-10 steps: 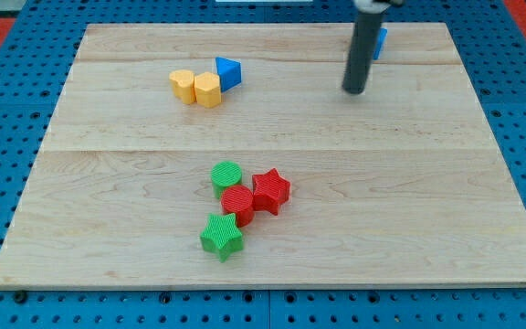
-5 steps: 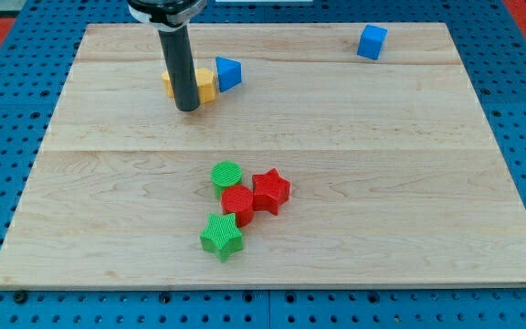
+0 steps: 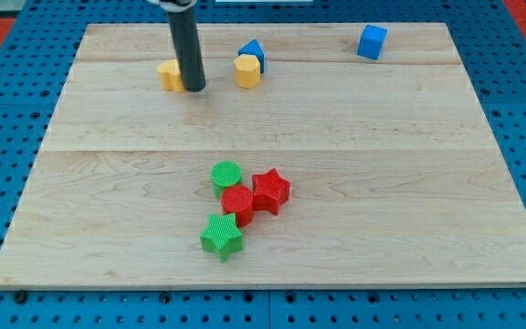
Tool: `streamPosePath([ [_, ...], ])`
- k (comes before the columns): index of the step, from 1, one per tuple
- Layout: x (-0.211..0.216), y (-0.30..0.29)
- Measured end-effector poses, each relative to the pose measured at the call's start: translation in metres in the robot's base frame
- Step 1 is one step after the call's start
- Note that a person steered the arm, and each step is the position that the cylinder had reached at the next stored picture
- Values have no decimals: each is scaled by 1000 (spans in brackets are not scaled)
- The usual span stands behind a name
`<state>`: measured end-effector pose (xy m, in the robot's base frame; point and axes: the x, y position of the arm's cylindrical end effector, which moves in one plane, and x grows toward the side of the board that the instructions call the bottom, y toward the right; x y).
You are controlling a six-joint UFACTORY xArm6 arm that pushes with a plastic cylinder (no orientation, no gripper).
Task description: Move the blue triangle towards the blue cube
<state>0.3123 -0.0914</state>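
Note:
The blue triangle [image 3: 253, 52] lies near the view's top, left of centre, touching a yellow block [image 3: 247, 70] just below it. The blue cube [image 3: 371, 42] sits further to the view's right near the top edge, well apart from the triangle. My tip [image 3: 194, 89] rests on the board to the left of the triangle, right beside a second yellow block [image 3: 170, 75] that the rod partly hides.
A cluster lies at the board's lower middle: a green round block [image 3: 226, 175], a red block [image 3: 237, 202], a red star [image 3: 270, 190] and a green star [image 3: 221, 236]. The wooden board [image 3: 427, 183] lies on a blue pegboard surface.
The rod swept from near the blue cube to the yellow blocks. The blue triangle and one yellow block have shifted right; the other yellow block stays left of the tip.

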Motion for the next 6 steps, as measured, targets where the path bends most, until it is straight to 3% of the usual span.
streamPosePath([
  [3,-47,91],
  [5,-47,27],
  [6,-63,102],
])
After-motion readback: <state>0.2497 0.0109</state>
